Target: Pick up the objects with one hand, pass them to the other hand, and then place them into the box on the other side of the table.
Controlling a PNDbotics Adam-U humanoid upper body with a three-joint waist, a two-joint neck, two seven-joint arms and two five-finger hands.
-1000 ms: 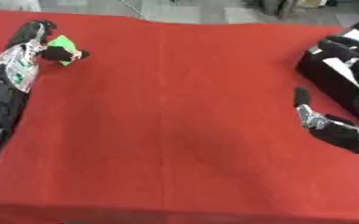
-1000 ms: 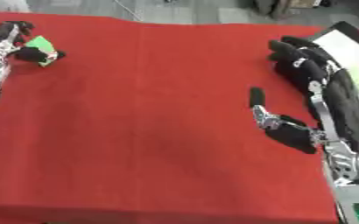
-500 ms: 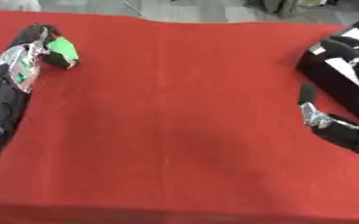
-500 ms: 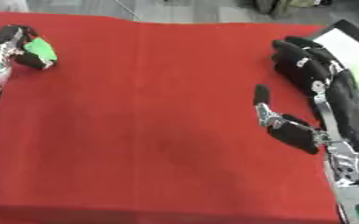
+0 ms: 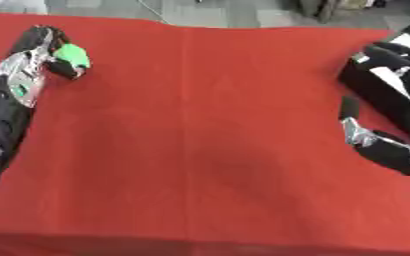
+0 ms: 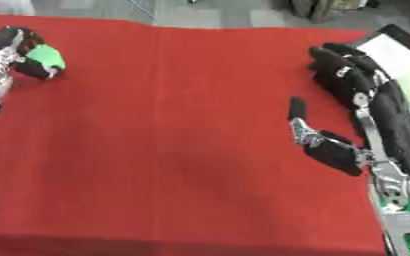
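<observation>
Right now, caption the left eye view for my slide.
Left hand holds a green object at the red table's far left; right hand waits open.

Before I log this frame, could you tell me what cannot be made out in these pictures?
- Green object: blurred, partly wrapped by the left hand fingers; its kind is unclear.
- Box: cut off by the right edge in the right eye view; contents blurred.
- Right hand: a blurred dark mass.
</observation>
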